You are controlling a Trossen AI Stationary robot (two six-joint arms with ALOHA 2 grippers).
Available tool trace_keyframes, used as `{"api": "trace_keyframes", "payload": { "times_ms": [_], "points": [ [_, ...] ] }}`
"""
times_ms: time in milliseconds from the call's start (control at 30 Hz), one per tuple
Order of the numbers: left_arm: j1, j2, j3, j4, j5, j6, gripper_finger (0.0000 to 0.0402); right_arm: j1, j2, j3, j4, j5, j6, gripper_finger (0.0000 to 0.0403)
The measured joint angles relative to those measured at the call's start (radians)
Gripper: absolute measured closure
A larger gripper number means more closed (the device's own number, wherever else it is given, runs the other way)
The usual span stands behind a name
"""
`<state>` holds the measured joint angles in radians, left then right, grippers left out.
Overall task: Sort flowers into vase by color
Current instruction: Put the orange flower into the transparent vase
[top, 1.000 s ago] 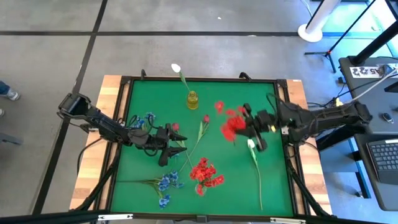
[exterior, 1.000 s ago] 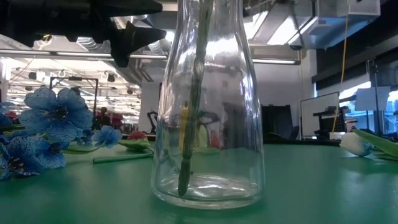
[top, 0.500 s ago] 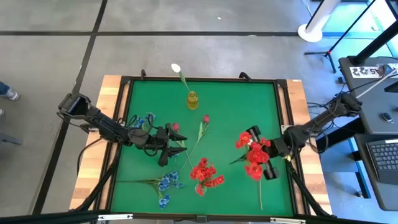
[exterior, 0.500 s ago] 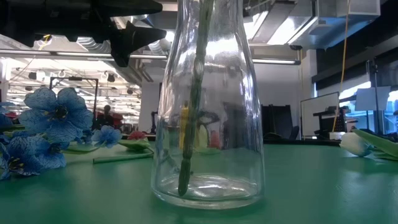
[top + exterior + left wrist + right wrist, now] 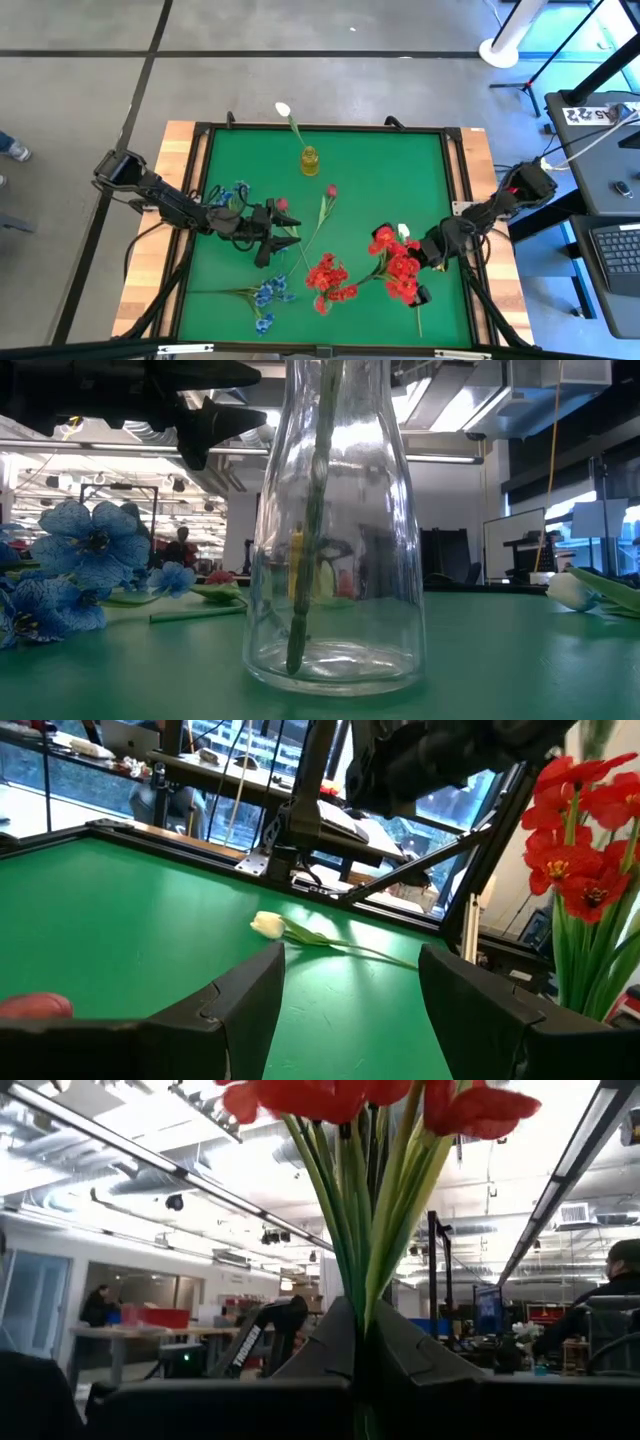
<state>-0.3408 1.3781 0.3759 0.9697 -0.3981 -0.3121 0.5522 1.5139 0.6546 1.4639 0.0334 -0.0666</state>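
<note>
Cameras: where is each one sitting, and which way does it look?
High view: overhead, facing down; both arms, green table.
Low view: table height, facing the glass vase; dark arm overhead.
Left wrist view: past open left gripper toward white flower.
Right wrist view: right gripper clamping red flower bunch.
Shared: that red bunch shows in the left wrist view too.

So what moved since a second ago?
The right end effector, shut on the red bunch, carried it from mid-table toward the near right corner. The left end effector, the vase and the other flowers stayed put.
</note>
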Motion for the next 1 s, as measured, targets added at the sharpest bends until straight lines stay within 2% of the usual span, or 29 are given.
{"api": "trace_keyframes", "payload": {
  "times_ms": [167,367,667,867,1000],
  "points": [
    [0.000,0.000,0.000,-0.014,0.000,0.001,0.0175,0.000,0.047,0.040,0.000,-0.001,0.010,0.0395],
    [0.000,0.000,0.000,-0.016,0.000,0.005,0.0175,0.000,0.095,0.095,-0.001,-0.052,0.014,0.0394],
    [0.000,0.000,0.000,-0.019,0.000,0.008,0.0175,-0.003,0.187,0.151,-0.005,-0.055,0.003,0.0394],
    [0.000,0.000,0.000,-0.020,0.000,0.009,0.0175,-0.003,0.256,0.205,-0.006,-0.139,-0.036,0.0394],
    [0.000,0.000,0.000,-0.020,0.000,0.009,0.0175,-0.009,0.269,0.206,-0.035,-0.130,-0.040,0.0394]
  ]
}}
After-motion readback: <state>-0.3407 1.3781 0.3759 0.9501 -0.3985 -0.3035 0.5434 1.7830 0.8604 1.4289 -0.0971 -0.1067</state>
